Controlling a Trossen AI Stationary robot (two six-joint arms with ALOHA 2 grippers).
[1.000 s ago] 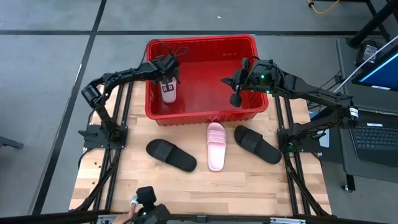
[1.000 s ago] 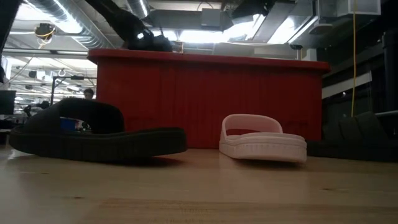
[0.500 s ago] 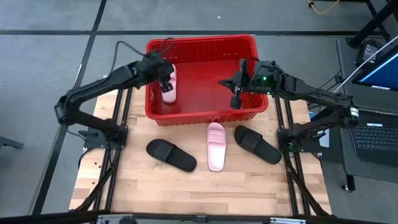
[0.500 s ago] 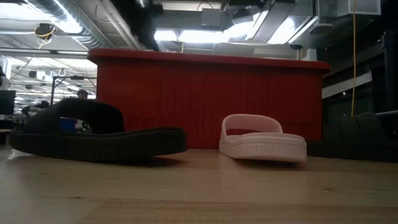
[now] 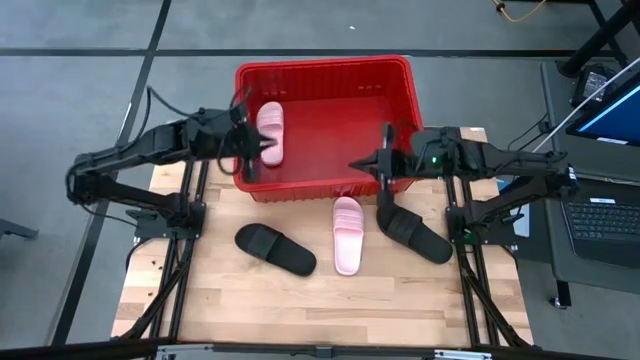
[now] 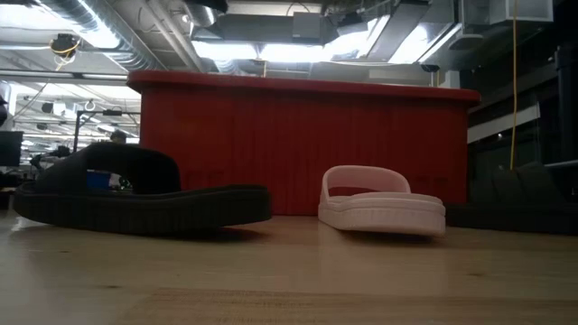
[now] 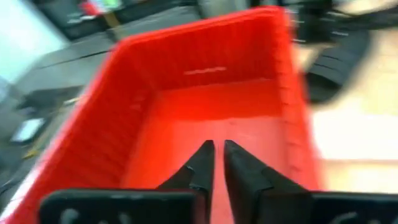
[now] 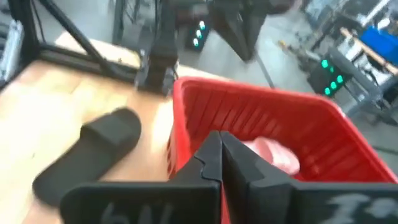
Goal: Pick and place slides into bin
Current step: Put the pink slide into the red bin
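The red bin (image 5: 325,125) stands at the table's far middle. One pink slide (image 5: 270,130) lies sole-down on its floor at the left. On the table in front lie a black slide (image 5: 275,249), a pink slide (image 5: 347,234) and another black slide (image 5: 413,231). My left gripper (image 5: 262,150) hovers shut and bare over the bin's near left part, beside the binned slide's near end. My right gripper (image 5: 357,165) hangs shut and bare over the bin's near wall. In the left wrist view my left gripper (image 7: 217,165) faces the bin's floor (image 7: 236,118).
The bin's near wall (image 6: 298,149) rises behind the table slides in the low view. Bare wood lies along the table's near edge (image 5: 320,310). A laptop (image 5: 605,215) sits off the table's right side.
My left gripper has drawn back from over the pink slide in the bin toward the table's left and near edges, leaving the slide uncovered on the bin's floor. My right gripper has moved toward the near edge, from inside the bin to above its near wall.
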